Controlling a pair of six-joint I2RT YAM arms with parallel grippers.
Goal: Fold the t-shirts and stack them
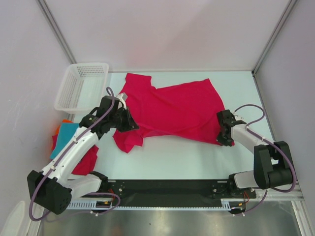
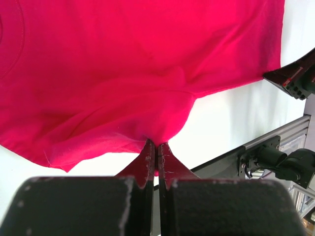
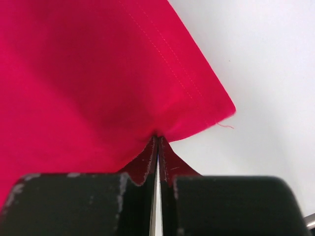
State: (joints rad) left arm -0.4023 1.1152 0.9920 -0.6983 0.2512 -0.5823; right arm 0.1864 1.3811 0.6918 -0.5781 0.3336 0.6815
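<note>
A large crimson-red t-shirt (image 1: 172, 110) lies spread across the middle of the table. My left gripper (image 1: 129, 123) is shut on its near-left part, with cloth (image 2: 123, 83) pinched between the fingertips (image 2: 147, 152). My right gripper (image 1: 225, 135) is shut on the shirt's near-right hem corner (image 3: 197, 105), and the fabric puckers at its tips (image 3: 158, 140). Folded t-shirts lie stacked at the left edge: a teal one (image 1: 66, 135) on top, an orange edge (image 1: 58, 129) behind it, and a red one (image 1: 87, 160) under my left arm.
A white plastic mesh basket (image 1: 82, 86) stands at the far left corner. The black rail with the arm bases (image 1: 167, 189) runs along the near edge. Enclosure walls stand on the left, back and right.
</note>
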